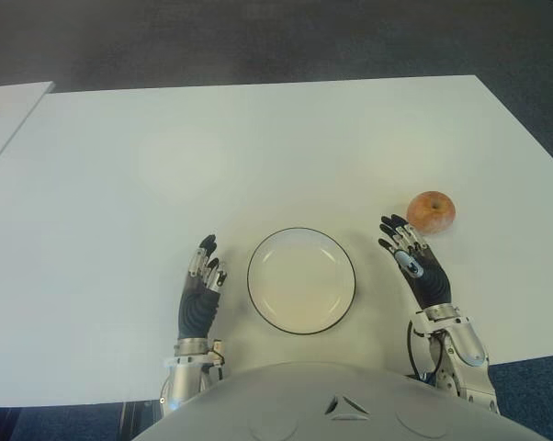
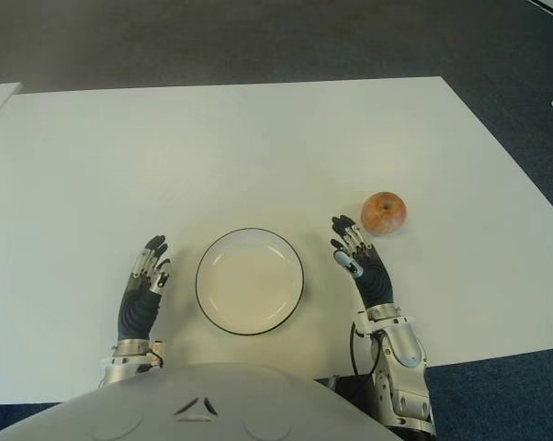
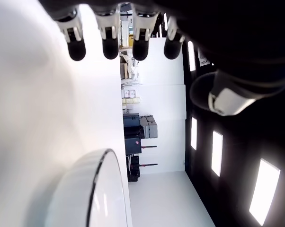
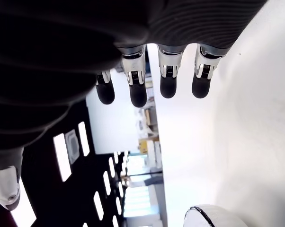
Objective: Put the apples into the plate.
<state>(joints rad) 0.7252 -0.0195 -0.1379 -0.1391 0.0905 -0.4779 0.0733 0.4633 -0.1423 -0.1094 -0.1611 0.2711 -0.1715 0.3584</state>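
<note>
Table (image 1: 258, 138): a broad, flat, matte white top with straight edges. It fills most of both eye views, with dark floor beyond its far and right sides.

Plate (image 1: 301, 279): round and shallow, glossy white, with a thin dark line around the rim. It sits near the table's near edge, between the two hands, and holds nothing.

Apple (image 1: 431, 211): one rounded fruit, reddish-orange with a yellower patch and a small dimple on top, its skin smooth. It lies on the bare table to the right of the plate and well apart from it, slightly farther from the robot than the plate's centre.

Right hand (image 1: 414, 261): dark ribbed palm covering, silver-grey jointed segments, black rounded fingertips. It shows just right of the plate, fingers extended and slightly spread, holding nothing. The apple is just beyond its fingertips, to the far right, with a small gap of table between them, so they are not touching.

Right fingers (image 4: 168, 85): in the right wrist view four of them reach out straight, side by side, with nothing between them and the palm.

Left hand (image 1: 201, 292): the same build, showing just left of the plate, fingers straight and relaxed, empty.

Left fingers (image 3: 110, 47): four black tips in a row above the white table surface, the plate's rim curving in the same view.
</note>
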